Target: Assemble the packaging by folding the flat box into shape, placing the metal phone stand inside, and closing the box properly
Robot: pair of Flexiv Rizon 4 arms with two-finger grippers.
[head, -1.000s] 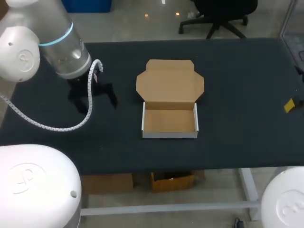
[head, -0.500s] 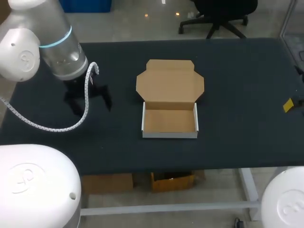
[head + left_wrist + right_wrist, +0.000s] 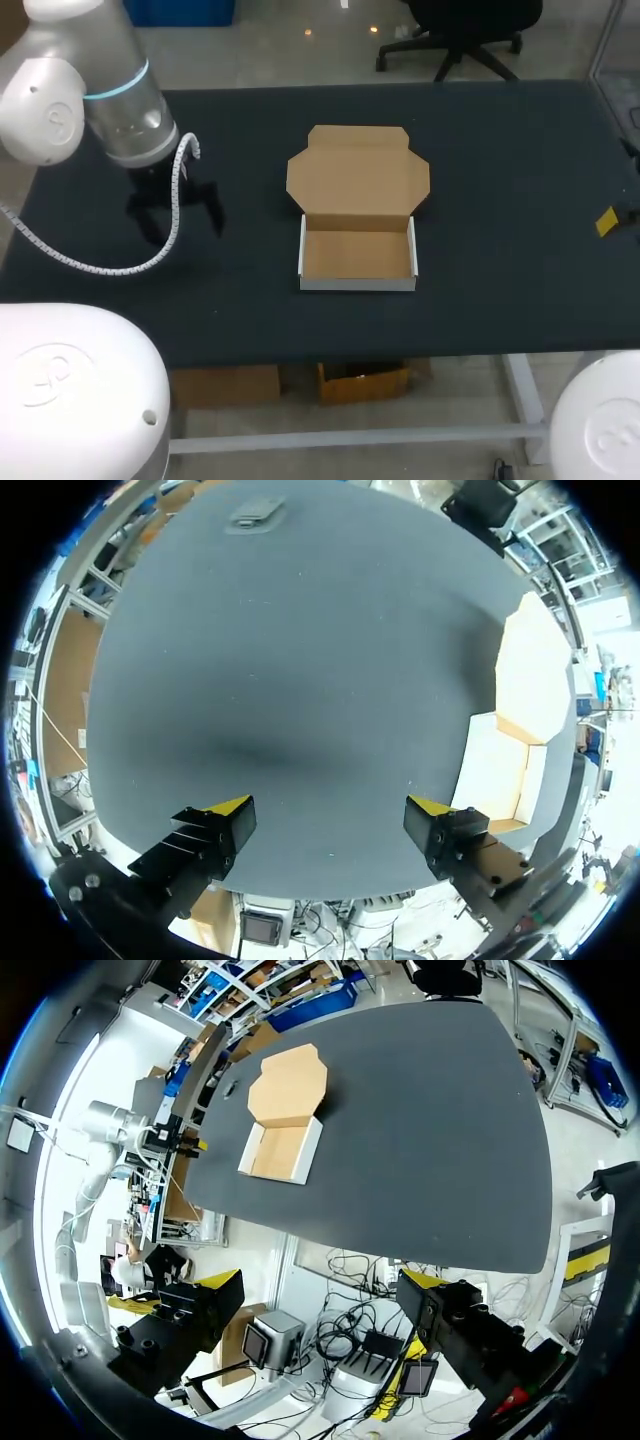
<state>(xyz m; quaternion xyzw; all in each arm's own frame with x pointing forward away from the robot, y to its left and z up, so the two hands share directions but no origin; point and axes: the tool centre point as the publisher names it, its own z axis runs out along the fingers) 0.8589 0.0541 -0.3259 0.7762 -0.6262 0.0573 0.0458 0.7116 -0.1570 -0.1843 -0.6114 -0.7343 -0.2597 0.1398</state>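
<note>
The cardboard box [image 3: 358, 252] stands folded into a shallow tray at mid-table, its lid [image 3: 358, 172] lying open and flat behind it. My left gripper [image 3: 178, 214] hangs open over bare table well left of the box, nothing between its fingers [image 3: 228, 810]. In the left wrist view the box [image 3: 505, 755] lies off to the side, and a small grey metal piece [image 3: 255, 515], likely the phone stand, rests far ahead near the table's edge. My right gripper [image 3: 322, 1282] is open and empty, off the table's right side; one yellow fingertip [image 3: 607, 221] shows there. The box [image 3: 283, 1125] is far from it.
The black table [image 3: 500, 150] carries only the box in the head view. My left arm [image 3: 110, 80] covers the far left corner. My arm bases fill the near corners.
My left arm has drawn its open gripper leftward, farther from the box. The box and the right arm have stayed put.
</note>
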